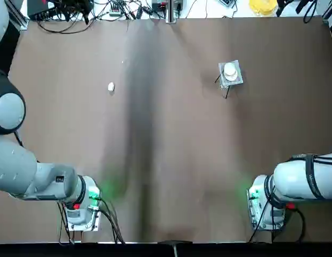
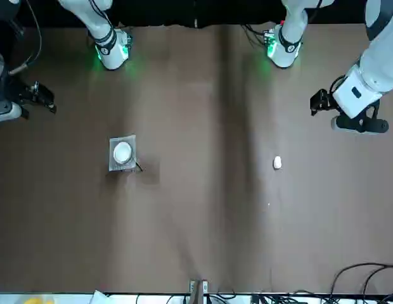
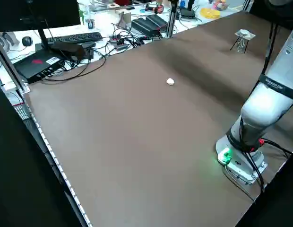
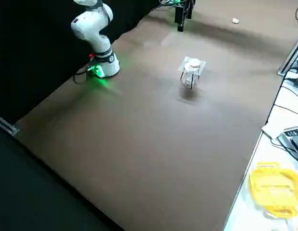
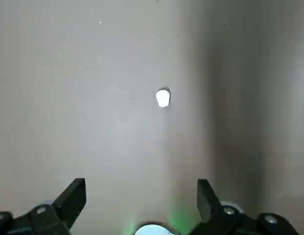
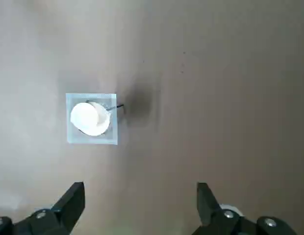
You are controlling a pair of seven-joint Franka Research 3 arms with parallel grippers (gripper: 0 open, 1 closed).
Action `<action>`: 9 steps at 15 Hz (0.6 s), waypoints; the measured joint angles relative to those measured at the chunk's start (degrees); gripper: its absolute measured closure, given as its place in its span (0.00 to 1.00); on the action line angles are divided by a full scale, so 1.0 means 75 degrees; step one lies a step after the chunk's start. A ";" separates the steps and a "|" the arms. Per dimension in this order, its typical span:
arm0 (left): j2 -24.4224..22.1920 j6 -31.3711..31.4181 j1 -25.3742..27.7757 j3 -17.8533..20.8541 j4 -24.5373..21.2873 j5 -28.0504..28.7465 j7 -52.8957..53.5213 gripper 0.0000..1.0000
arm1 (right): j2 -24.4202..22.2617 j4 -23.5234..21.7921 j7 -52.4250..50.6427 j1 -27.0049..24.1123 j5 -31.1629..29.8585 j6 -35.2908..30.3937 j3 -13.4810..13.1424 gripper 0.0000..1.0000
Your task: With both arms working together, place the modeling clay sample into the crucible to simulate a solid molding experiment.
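Brown counter [image 1: 171, 160], mostly bare. Modeling clay sample [image 1: 111, 87] lying loose on the left half, toward the far edge, well apart from every edge and from both arm bases; also seen as a small white lump in the left wrist view [image 5: 163, 98] and in the front view [image 2: 277, 163]. Grey mesh plate [image 1: 231, 75] on thin black legs standing on the right half, nearer the far edge than the near edge, with a white round piece on its centre [image 6: 90, 118]; cannot tell whether that piece is the crucible or part of the plate. Wide open counter between clay and mesh plate, nothing lying in that stretch.

Left end effector [image 5: 142, 196] raised over the left part of the counter, looking down on the clay, fingers spread wide, nothing between them. Right end effector [image 6: 140, 196] raised over the right part, above the mesh plate, fingers likewise spread wide and empty. Neither touching anything.

Left arm base [image 1: 83, 206] with green light near the near-left corner, right arm base [image 1: 265, 203] near the near-right corner. Near half of the counter between the bases bare. Cables [image 1: 85, 16] and a yellow object [image 1: 262, 6] beyond the far edge, off the counter.
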 joint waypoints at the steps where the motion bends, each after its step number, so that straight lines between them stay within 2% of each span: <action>1: 0.0000 -0.0001 -0.0003 -0.0001 0.0000 0.0000 -0.0011 0.00 | -0.0047 -0.0040 0.0091 -0.0036 0.0078 0.0002 0.0000 0.00; 6: 0.0030 -0.0011 0.0005 0.0012 -0.0111 0.0096 -0.0014 0.00 | -0.0090 -0.0151 0.0233 -0.0182 0.0258 0.0213 0.0017 0.00; 9: 0.0338 0.0310 0.0176 0.0025 -0.0438 0.0173 0.0033 0.00 | -0.0090 -0.0195 0.0233 -0.0181 0.0258 0.0214 0.0057 0.00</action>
